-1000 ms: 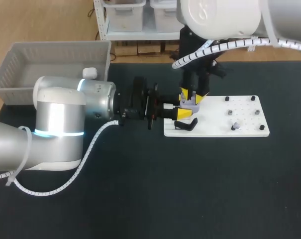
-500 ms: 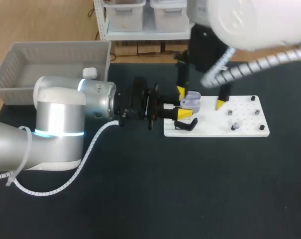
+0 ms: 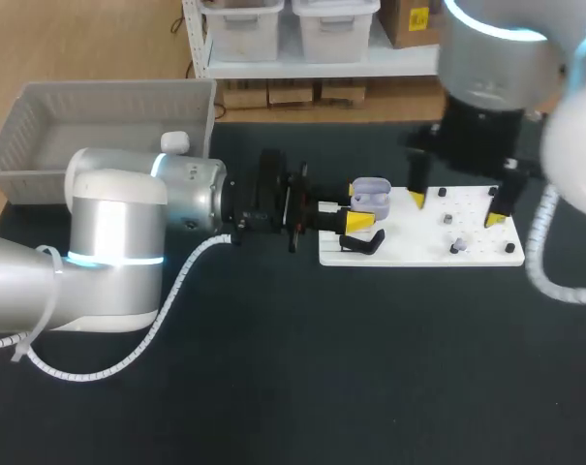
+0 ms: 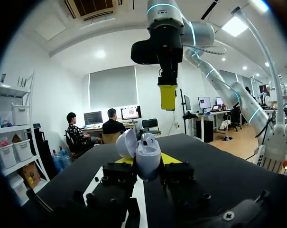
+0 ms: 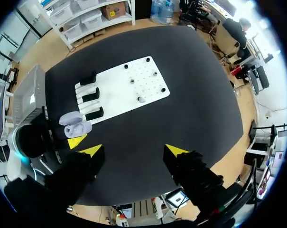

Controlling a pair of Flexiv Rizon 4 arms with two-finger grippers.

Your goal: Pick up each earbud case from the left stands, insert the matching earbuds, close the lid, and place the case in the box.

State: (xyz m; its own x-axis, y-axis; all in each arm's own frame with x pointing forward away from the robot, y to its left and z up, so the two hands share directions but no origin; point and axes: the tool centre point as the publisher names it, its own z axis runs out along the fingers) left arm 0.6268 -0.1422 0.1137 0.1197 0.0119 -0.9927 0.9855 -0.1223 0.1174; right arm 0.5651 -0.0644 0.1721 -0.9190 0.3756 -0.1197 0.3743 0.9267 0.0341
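Observation:
A lavender earbud case (image 3: 371, 197) with its lid up is held sideways over the left end of the white board (image 3: 409, 244). My left gripper (image 3: 355, 205) is shut on it. In the left wrist view the case (image 4: 147, 154) stands between the yellow tips, and a pale earbud shows in its body. My right gripper (image 3: 456, 207) hangs open and empty above the middle of the board, to the right of the case. From the right wrist view, the case (image 5: 75, 126) lies to the left of my right gripper (image 5: 133, 150). A small earbud sits on one of the board's pegs.
A grey basket (image 3: 41, 145) stands at the back left, empty. Black stands (image 5: 91, 96) line the board's left end, one (image 3: 362, 242) just beside the held case. Black pegs dot the board's right part.
My right gripper opened, let go at the case, then rose and moved right over the board. The left gripper kept still with the case.

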